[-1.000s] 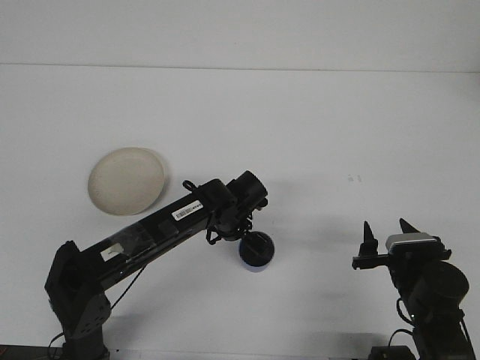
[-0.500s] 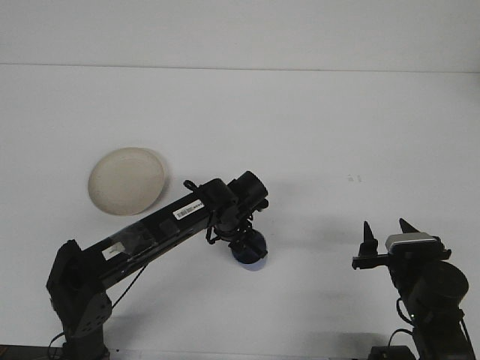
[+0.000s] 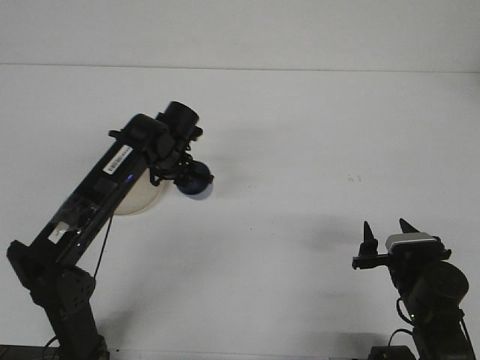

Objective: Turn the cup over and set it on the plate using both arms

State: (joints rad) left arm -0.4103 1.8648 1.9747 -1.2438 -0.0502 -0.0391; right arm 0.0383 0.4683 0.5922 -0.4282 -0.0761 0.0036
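The left arm hides most of the 1 plate (image 3: 142, 201) beside the left pincer (image 3: 189, 180), which grips the 1 blue cup (image 3: 196, 184); right pincer (image 3: 388, 234) gapes open.

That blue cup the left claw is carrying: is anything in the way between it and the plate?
Nothing visible. The cup hangs in the left claw just right of the plate, which the arm itself partly hides; no other object lies between them.

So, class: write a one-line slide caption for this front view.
Left end effector carries the blue cup beside the plate; right end effector waits open.
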